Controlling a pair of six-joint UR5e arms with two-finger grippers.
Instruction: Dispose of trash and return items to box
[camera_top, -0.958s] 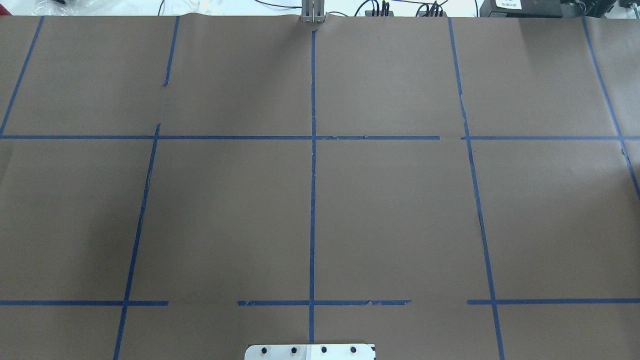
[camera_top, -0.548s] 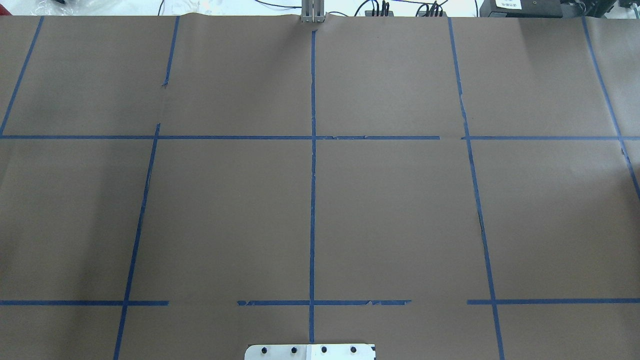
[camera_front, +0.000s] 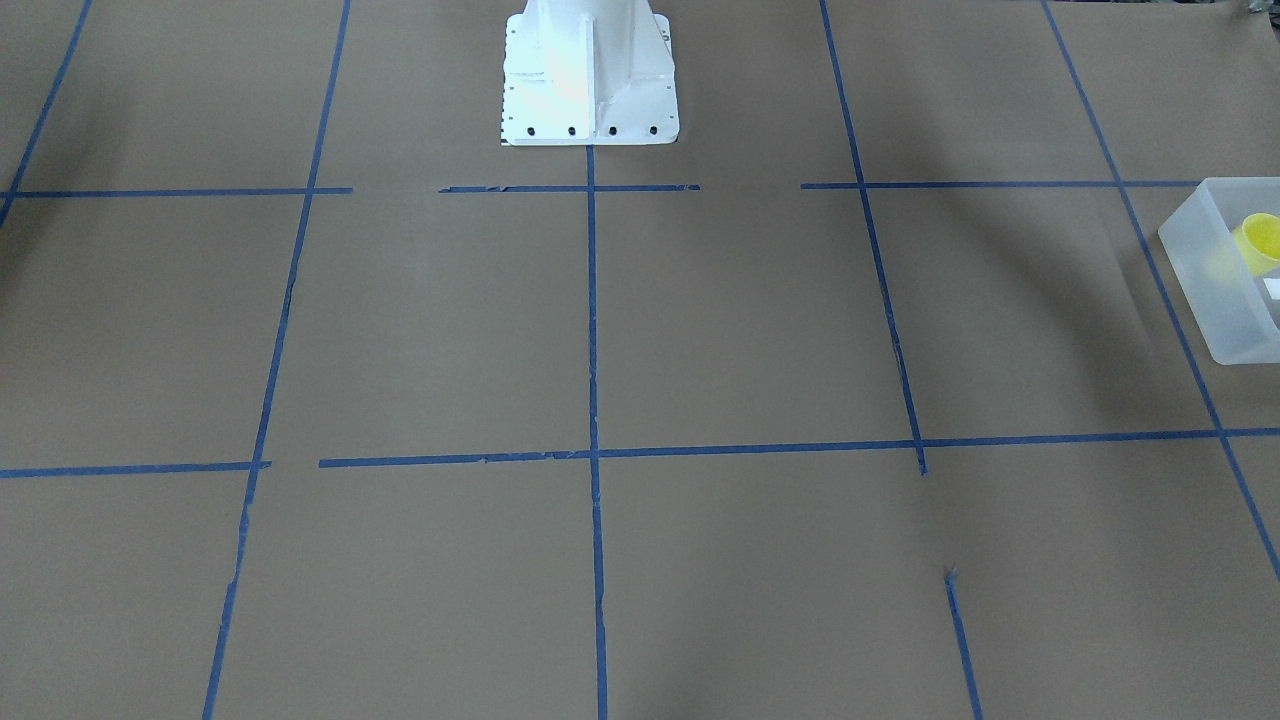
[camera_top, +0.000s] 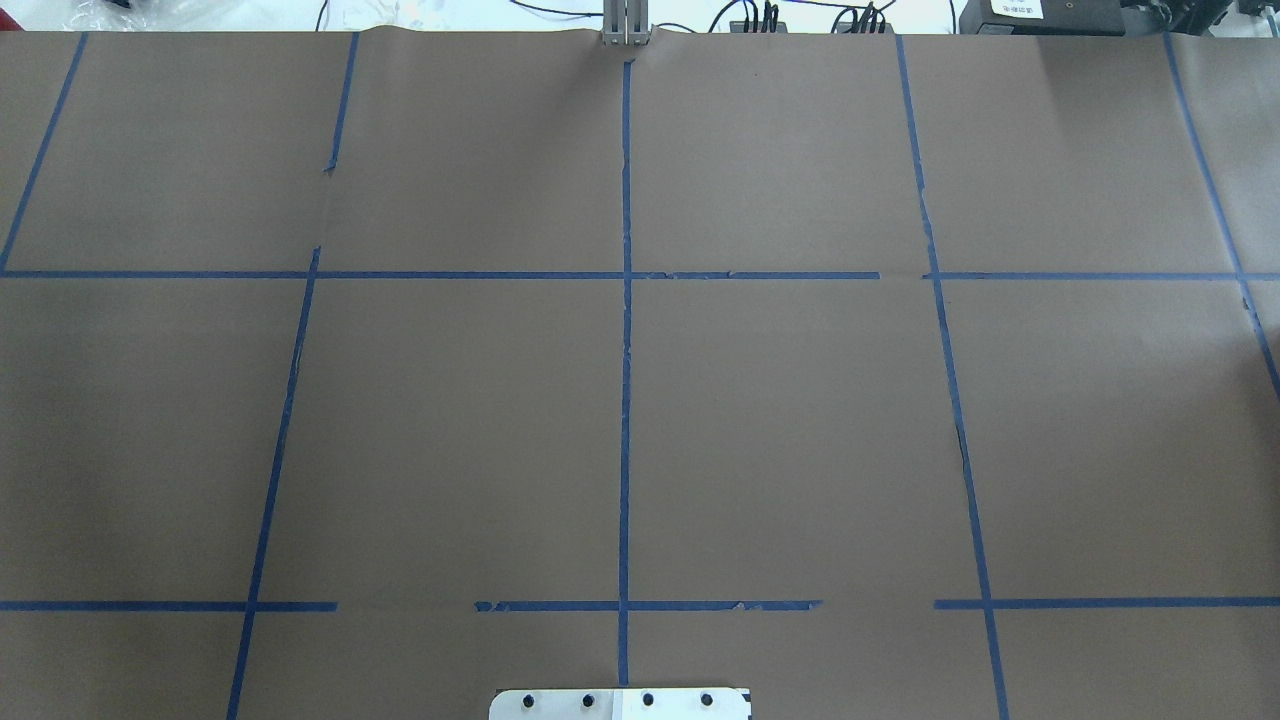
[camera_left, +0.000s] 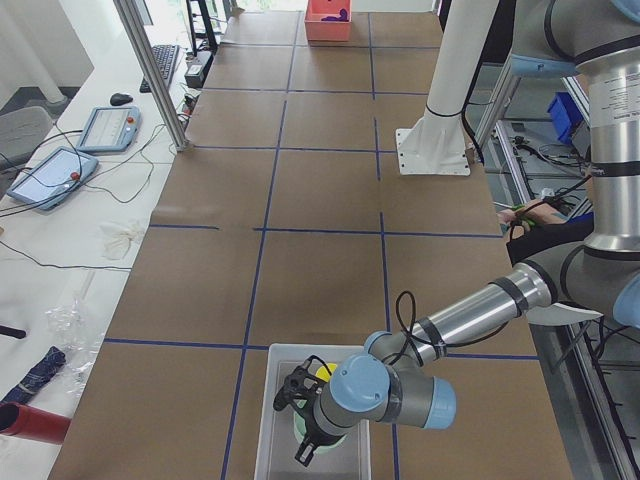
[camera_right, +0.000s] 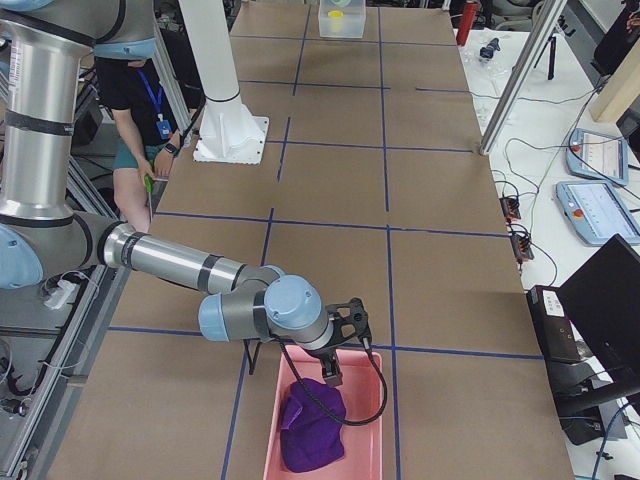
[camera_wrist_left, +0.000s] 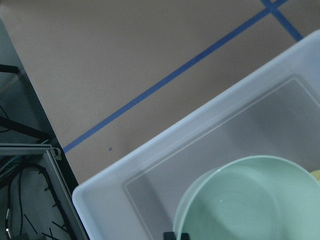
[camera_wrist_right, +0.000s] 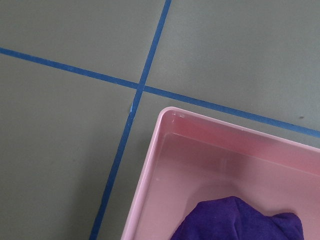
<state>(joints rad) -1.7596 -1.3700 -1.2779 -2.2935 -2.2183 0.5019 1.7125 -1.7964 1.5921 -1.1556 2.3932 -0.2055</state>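
Note:
The frosted-white box (camera_front: 1215, 310) stands at the table's end on my left. The yellow cup (camera_front: 1255, 240) lies inside it. In the left wrist view my left gripper holds the pale mint-green bowl (camera_wrist_left: 245, 205) over the box (camera_wrist_left: 150, 150), with a sliver of a dark fingertip at the bottom edge by the bowl's rim. In the exterior left view my left gripper (camera_left: 295, 422) hangs over the box (camera_left: 262, 420), beside the cup (camera_left: 325, 372). It is shut on the bowl's rim. My right gripper (camera_right: 345, 360) hovers over a pink bin (camera_right: 378, 400); its state cannot be told.
The pink bin (camera_wrist_right: 165, 150) holds a purple cloth (camera_wrist_right: 240, 220), also in the exterior right view (camera_right: 312, 425). The white robot base (camera_front: 590, 70) stands at the table's near middle edge. Brown paper with blue tape lines (camera_top: 625, 400) covers the table. A person (camera_right: 140, 100) stands behind the base.

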